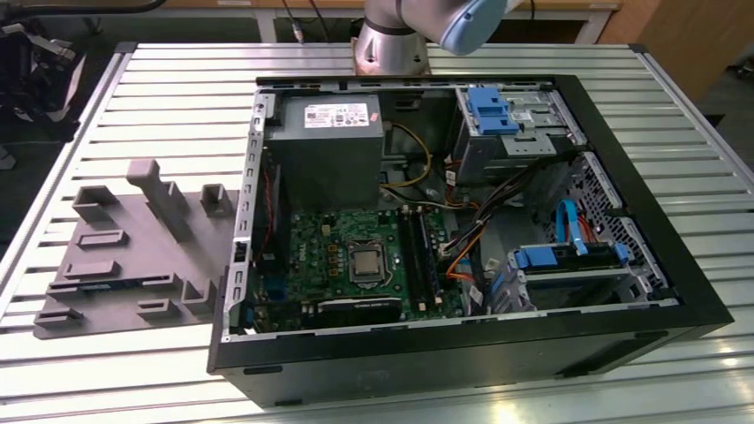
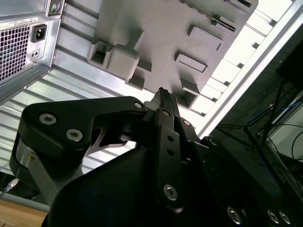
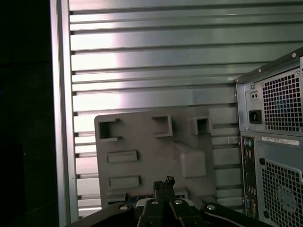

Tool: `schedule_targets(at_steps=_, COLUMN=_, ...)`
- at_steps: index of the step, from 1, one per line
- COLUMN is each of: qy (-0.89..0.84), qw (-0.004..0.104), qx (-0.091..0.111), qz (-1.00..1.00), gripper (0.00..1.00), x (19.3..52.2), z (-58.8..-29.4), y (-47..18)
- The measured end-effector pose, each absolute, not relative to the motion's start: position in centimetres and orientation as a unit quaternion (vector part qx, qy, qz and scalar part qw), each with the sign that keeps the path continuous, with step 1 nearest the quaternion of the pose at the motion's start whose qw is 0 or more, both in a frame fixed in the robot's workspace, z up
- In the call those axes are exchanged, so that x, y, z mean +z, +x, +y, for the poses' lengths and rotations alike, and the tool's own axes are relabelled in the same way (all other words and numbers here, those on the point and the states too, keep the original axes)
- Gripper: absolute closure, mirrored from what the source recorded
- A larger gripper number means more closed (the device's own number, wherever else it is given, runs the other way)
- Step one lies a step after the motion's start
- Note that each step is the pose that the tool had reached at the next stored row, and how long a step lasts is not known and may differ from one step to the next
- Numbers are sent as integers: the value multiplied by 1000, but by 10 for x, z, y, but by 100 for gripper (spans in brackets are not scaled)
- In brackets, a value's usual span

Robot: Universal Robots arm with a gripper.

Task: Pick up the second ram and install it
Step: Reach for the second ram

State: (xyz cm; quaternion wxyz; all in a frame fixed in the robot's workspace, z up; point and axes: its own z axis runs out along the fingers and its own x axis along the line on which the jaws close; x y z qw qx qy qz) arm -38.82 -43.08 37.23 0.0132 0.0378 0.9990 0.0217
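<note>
Gripper (image 3: 164, 181) fingertips together, empty, aimed at grey tray (image 3: 142, 137), apart from it. In tray slot: second ram (image 1: 118, 284), on its long edge. Beside it, open PC case (image 1: 672, 256) w/ motherboard (image 1: 312, 238) inside.

One tray (image 1: 109, 305), one computer case (image 1: 448, 364)

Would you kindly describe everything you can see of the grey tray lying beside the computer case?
The grey tray is a flat, matte, plastic-looking plate with upright blocks, one taller than the rest, and several shallow rectangular pockets. It lies flat on the slatted metal table, right beside the open computer case, on the exterior view's left; whether the two touch cannot be told. In both wrist views the gripper hangs above it, apart from it.
</note>
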Motion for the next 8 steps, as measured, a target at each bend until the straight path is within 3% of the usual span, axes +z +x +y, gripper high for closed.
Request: schedule_targets(at_steps=8, qy=38, qw=13, qx=22, qz=999, gripper=89, x=370, z=-435, y=-392)
